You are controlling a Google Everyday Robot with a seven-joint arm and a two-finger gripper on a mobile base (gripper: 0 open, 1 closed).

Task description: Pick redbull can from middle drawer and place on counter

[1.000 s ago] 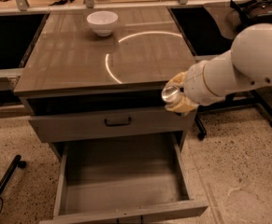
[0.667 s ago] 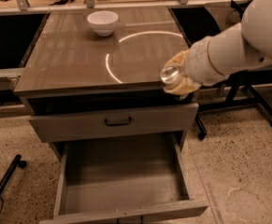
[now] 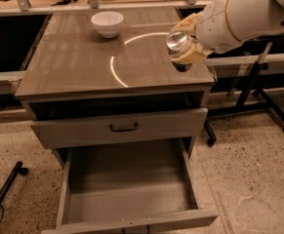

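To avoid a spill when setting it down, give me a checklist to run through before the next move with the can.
1. End effector closed on the redbull can: ok, a finger on each side.
2. Can out of the middle drawer: ok, the drawer bottom is bare.
3. Can over the counter: ok, it appears to be above the right side.
4. Landing spot free: ok, the white bowl sits at the back left.
5. Height above the surface: cannot tell.

Bulky white rounded arm, thin yellow band near the wrist, tan padded tool (image 3: 181, 48) above the counter's (image 3: 73, 57) right edge
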